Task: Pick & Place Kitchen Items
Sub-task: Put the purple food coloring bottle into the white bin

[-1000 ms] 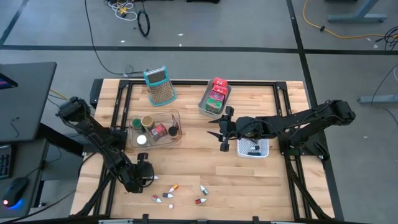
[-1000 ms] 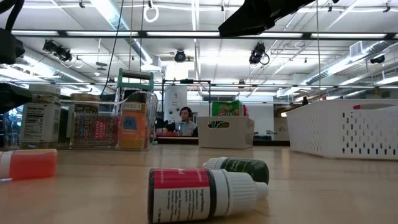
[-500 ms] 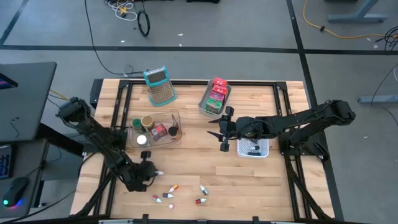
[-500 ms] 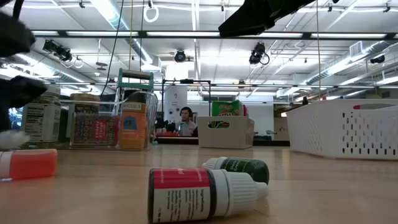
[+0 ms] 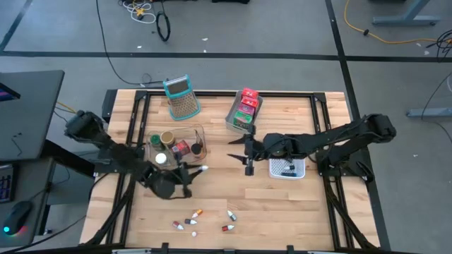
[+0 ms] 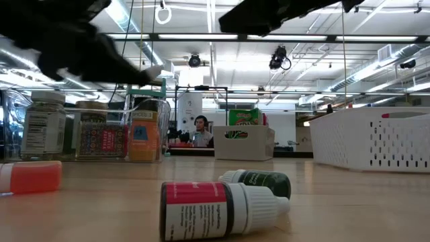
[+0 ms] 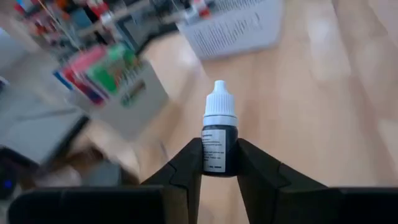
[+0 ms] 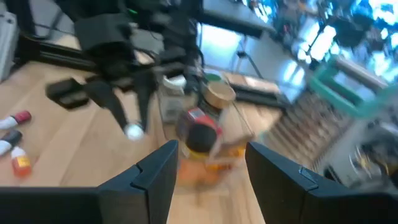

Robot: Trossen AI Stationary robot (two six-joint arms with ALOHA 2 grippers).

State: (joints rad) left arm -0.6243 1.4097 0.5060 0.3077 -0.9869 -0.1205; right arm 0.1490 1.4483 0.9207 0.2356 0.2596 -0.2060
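Observation:
My left gripper (image 5: 192,171) hovers over the table's middle left, shut on a small dark bottle (image 7: 218,140) with a white cap (image 5: 203,168). More tiny bottles (image 5: 201,219) lie on their sides near the front edge; the low view shows a red-labelled bottle (image 6: 218,210), a green bottle (image 6: 259,181) and a red bottle (image 6: 30,178). Jars stand in a clear bin (image 5: 198,132), and packets stand in a grey tray (image 5: 232,116). My right gripper (image 5: 239,150) hangs open above the table's middle, with nothing between its fingers (image 8: 155,177). My left gripper pinches the bottle's dark body (image 7: 217,163) between its two fingers, at its bottom end. The fingers (image 7: 186,169) lie nearly level, pointing toward the table's right edge, along the bottle. The capped end sticks out past the fingertips, and the bottle is lifted clear of the table.
A white basket (image 5: 296,169) sits right of centre, under my right arm. A teal-handled metal grater (image 5: 182,97) lies at the far edge. Bare wood lies between the bin and the loose bottles.
My left gripper has risen from the front left with the white-capped bottle. It has swung toward the table's middle and far side and tipped up from pointing down to nearly level. The bottle is now lifted clear of the table.

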